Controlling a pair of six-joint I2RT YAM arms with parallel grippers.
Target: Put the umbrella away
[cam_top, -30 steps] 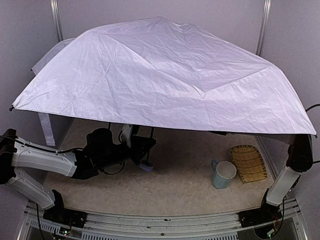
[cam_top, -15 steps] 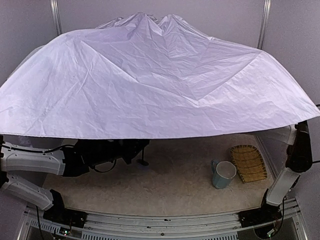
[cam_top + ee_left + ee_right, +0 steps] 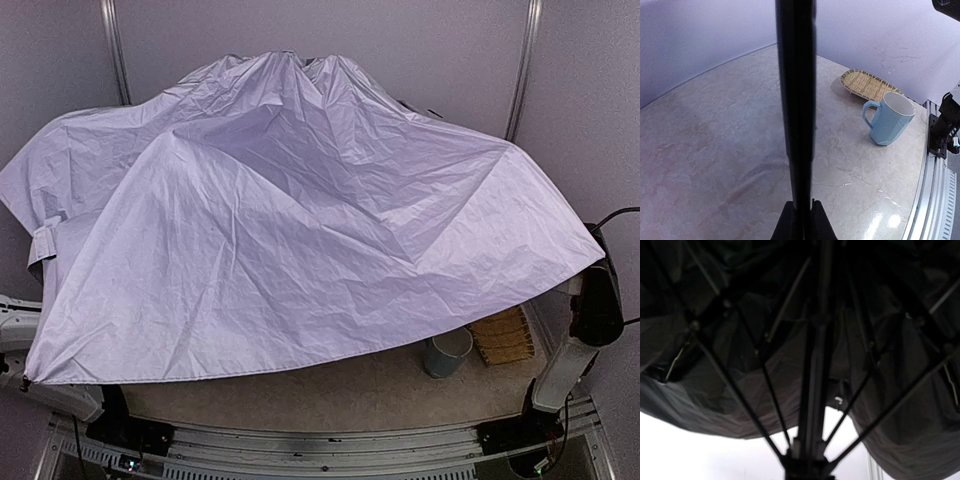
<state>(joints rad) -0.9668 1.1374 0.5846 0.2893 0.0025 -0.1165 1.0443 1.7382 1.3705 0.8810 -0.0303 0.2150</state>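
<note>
The umbrella (image 3: 300, 230) fills the top view, its pale lavender canopy sagging in folds over most of the table and hiding both grippers there. In the left wrist view my left gripper (image 3: 801, 220) is shut on the thin black shaft (image 3: 796, 100), which rises straight up the frame. The right wrist view looks up along the shaft into the black lining (image 3: 740, 390) and the ribs. My right gripper (image 3: 807, 472) sits at the dark hub where the ribs meet and appears shut on it. The handle knob is hidden.
A light blue mug (image 3: 447, 352) stands at the right front, half under the canopy edge; it also shows in the left wrist view (image 3: 888, 120). A woven basket tray (image 3: 505, 335) lies just behind it. The right arm (image 3: 597, 300) stands at the right edge.
The canopy has gone from spread flat to collapsed and drooping. Its front edge has dropped, covering the left arm and handle that showed before.
</note>
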